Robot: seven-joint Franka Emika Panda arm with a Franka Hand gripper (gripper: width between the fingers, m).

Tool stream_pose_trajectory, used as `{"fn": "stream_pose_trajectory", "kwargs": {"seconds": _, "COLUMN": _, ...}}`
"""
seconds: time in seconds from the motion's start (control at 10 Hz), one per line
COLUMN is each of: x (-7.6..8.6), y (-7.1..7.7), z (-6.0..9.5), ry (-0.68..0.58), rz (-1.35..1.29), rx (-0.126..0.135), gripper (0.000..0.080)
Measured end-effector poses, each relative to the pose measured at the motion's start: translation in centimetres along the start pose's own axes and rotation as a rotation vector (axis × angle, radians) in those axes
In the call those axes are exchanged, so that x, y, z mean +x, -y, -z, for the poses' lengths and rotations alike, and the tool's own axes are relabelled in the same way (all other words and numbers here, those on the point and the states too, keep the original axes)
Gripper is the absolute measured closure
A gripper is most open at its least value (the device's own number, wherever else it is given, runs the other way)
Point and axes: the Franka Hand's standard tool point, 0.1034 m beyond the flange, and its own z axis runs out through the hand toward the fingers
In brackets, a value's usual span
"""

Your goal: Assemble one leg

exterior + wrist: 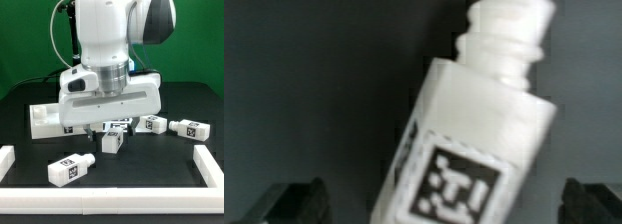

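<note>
**Gripper open over one leg, no contact**

The arm (110, 40) fills the middle of the exterior view, with its wrist pointing down over the black table (150, 165). White border strips (12, 160) edge the table on both sides and along the front. A flat white panel (40, 120) lies at the exterior view's left, partly hidden behind the hand.

Gripper (108, 128): jaws wide apart, holding nothing. The leg (113, 141) lies on the table beneath it.

Wrist view: the leg (473, 130) lies at a slant between the two dark fingertips (295, 203). A strip of dark table shows on each side of it, so neither fingertip touches it. Its peg end (509, 35) points away from the fingertips. A square tag (455, 182) faces up on the thick end, nearest them.

Loose spares: a second leg (70, 169) lies toward the front at the exterior view's left. A third leg (152, 124) and a fourth leg (190, 128) lie at the exterior view's right, apart from the gripper.
</note>
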Motion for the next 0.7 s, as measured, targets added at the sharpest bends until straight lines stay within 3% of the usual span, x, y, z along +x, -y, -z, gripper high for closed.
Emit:
{"fn": "stream_pose_trajectory", "kwargs": {"seconds": 0.3, "x": 0.04, "y": -0.08, "z": -0.30, "ry": -0.004, "rz": 0.021, "rx": -0.002, "gripper": 0.0151}}
{"fn": "stream_pose_trajectory", "kwargs": {"seconds": 0.4, "x": 0.04, "y": -0.08, "z": -0.30, "ry": -0.004, "rz": 0.021, "rx": -0.002, "gripper": 0.0278}}
{"fn": "stream_pose_trajectory", "kwargs": {"seconds": 0.5, "x": 0.04, "y": -0.08, "z": -0.30, "ry": -0.004, "rz": 0.021, "rx": -0.002, "gripper": 0.0278}}
{"fn": "stream_pose_trajectory", "kwargs": {"seconds": 0.6, "x": 0.04, "y": -0.08, "z": -0.30, "ry": -0.004, "rz": 0.021, "rx": -0.002, "gripper": 0.0425}}
{"fn": "stream_pose_trajectory", "kwargs": {"seconds": 0.7, "x": -0.31, "y": 0.16, "z": -0.21, "ry": -0.001, "rz": 0.005, "rx": -0.001, "gripper": 0.0425}}
